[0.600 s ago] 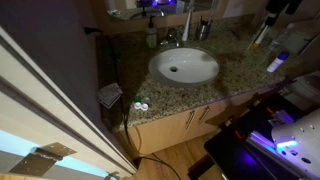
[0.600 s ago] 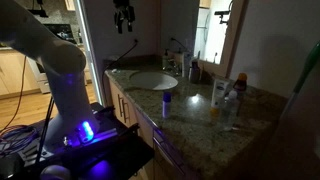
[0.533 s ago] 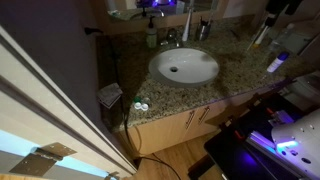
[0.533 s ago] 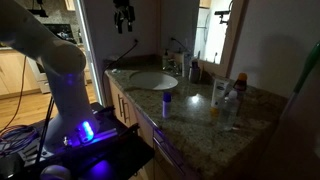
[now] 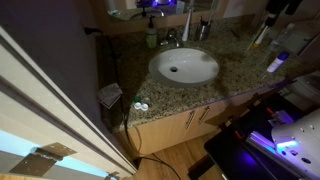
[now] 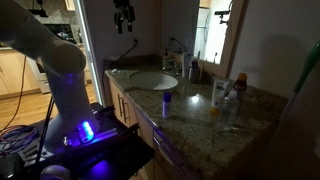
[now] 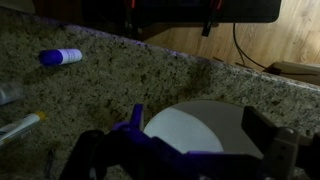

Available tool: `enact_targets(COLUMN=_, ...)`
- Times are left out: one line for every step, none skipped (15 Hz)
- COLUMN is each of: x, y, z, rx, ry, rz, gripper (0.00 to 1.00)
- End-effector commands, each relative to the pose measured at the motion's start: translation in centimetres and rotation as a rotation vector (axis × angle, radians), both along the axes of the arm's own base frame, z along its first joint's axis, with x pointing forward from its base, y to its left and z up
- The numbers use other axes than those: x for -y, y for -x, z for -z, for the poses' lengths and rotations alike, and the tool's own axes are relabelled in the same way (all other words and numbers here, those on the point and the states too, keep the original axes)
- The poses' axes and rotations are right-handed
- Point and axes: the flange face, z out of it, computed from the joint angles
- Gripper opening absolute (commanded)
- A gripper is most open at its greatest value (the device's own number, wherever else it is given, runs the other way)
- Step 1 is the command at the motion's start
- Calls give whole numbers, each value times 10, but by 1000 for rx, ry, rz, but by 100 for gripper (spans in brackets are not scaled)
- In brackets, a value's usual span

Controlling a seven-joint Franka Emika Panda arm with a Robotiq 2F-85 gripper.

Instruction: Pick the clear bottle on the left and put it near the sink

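The clear bottle [image 5: 152, 38] is small and translucent yellowish-green, with a dark pump top. It stands at the table's [image 5: 232, 72] back edge, just behind the white oval sink [image 5: 184, 66] and beside the faucet [image 5: 171, 38]. Any writing on it is too small to read. The hand [image 6: 123, 26] hangs high above the table's sink end. In the wrist view its fingers [image 7: 88, 158] stand well apart.

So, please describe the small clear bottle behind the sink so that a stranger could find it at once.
Find the white oval sink in the granite countertop. Behind its rim, beside the faucet, stands the clear bottle: small, yellowish-green, dark pump top, unlike the tall bluish bottle.
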Motion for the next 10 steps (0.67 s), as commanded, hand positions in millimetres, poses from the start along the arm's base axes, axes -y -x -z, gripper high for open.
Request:
enact_targets(x=9, y=-11, z=-9, rx=91, ry=35, rz=76, gripper=100)
enact_targets(x=30, y=-19, z=-12, rx=95, ry=24, rz=158, gripper=100)
enact_targets(x=49, y=-22, z=-15, rx=114, ry=28, rz=214, gripper=100)
enact_targets(x=78, y=-23, z=-19, rx=123, ry=29, rz=273, gripper=100)
enact_targets(x=102, y=-21, z=-22, rx=132, ry=29, rz=331, gripper=100)
enact_targets(x=131, y=-16, z=-27, rx=141, ry=27, rz=390, gripper=100)
enact_targets(x=159, y=-9, z=-30, rx=143, ry=19, rz=449, gripper=100)
enact_targets(x=185, y=-3, z=-33, rx=148, ry=12, rz=513, gripper=100)
enact_targets(x=213, y=5, z=-37, rx=154, ry=1, rz=577, gripper=100)
enact_targets(x=238, y=12, z=-42, rx=156, ry=-14, rz=641, gripper=100)
